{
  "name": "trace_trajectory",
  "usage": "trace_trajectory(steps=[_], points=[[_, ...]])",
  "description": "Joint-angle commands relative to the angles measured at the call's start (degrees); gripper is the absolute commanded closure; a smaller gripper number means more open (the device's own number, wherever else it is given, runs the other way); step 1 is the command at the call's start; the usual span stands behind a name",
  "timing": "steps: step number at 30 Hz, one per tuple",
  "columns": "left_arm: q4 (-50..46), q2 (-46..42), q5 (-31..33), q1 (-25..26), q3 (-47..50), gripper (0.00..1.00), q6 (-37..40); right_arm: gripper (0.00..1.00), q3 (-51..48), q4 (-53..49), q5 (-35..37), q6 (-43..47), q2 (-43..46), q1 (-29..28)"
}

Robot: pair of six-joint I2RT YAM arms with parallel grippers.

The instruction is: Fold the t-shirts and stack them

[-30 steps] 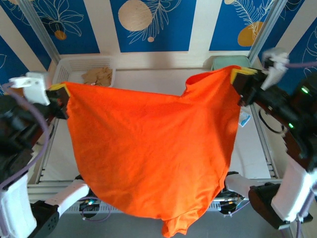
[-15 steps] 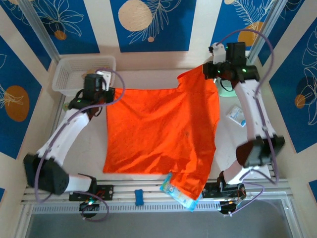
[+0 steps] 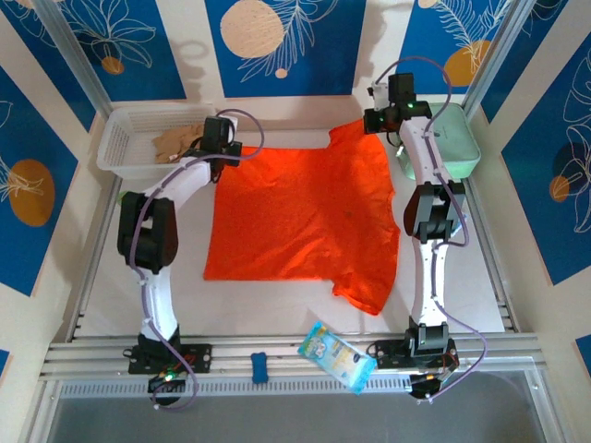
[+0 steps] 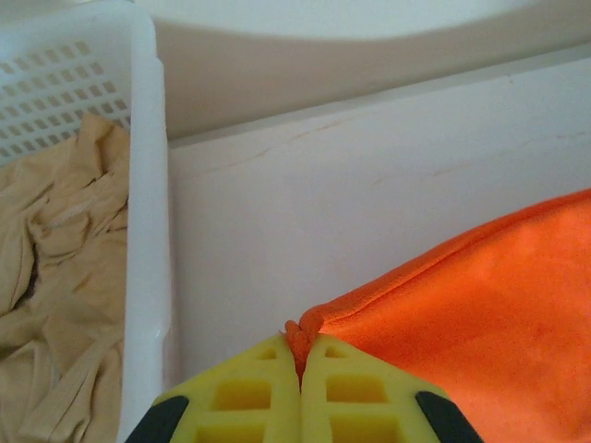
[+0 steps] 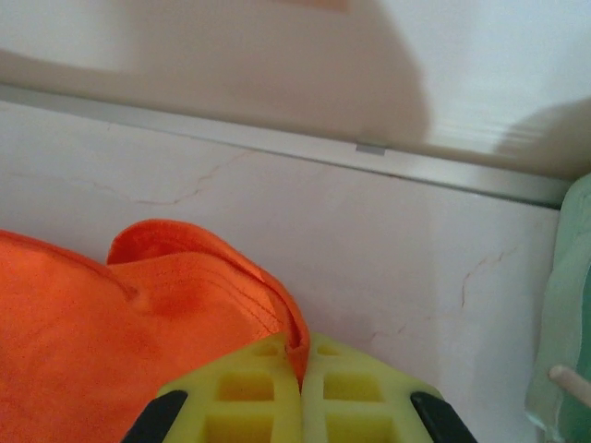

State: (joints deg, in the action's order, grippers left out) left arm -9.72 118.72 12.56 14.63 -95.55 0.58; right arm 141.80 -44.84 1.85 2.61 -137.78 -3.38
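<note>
So left gripper (image 4: 300,349) and right gripper (image 5: 303,349) each clamp tight on a t-shirt (image 3: 305,217) corner, shirt spread on tabletop (image 3: 277,305)

left pincer (image 4: 300,358) clamped, right pincer (image 5: 303,349) clamped

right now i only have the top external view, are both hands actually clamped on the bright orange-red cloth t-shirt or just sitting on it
Observer: In the left wrist view the left hand is shut, with a corner of the bright orange-red cloth t-shirt pinched between its yellow fingers.
Operator: and the right one
Observer: The right hand is shut too, gripping a rolled, stitched edge of the shirt.
Operator: whats the tan stuff in the basket
Observer: Crumpled tan cloth, lying inside the white perforated plastic basket.
</note>
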Motion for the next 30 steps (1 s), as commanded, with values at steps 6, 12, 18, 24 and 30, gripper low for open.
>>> trace_trajectory(steps=[6, 12, 18, 24, 30], points=[[1.89, 4.34, 0.56, -1.61, -3.78, 1.00, -0.58, 1.00, -0.13, -0.06, -0.68, -1.12, 1.49, 0.78], [3.94, 2.43, 1.57, -1.80, -0.58, 1.00, 1.20, 1.00, -12.66, 5.40, -3.06, -2.36, 8.47, 1.37], [6.78, 1.69, 2.55, -1.78, 1.97, 1.00, 3.91, 1.00, -24.81, 10.93, -6.25, -5.09, 14.95, 2.30], [17.19, 0.19, 3.40, -1.80, 8.35, 1.00, 6.94, 1.00, -33.42, 14.94, -8.56, -6.87, 19.58, 3.03], [24.22, -1.11, 3.72, -1.75, 12.72, 1.00, 10.69, 1.00, -40.02, 17.83, -11.42, -8.27, 23.24, 4.04]])
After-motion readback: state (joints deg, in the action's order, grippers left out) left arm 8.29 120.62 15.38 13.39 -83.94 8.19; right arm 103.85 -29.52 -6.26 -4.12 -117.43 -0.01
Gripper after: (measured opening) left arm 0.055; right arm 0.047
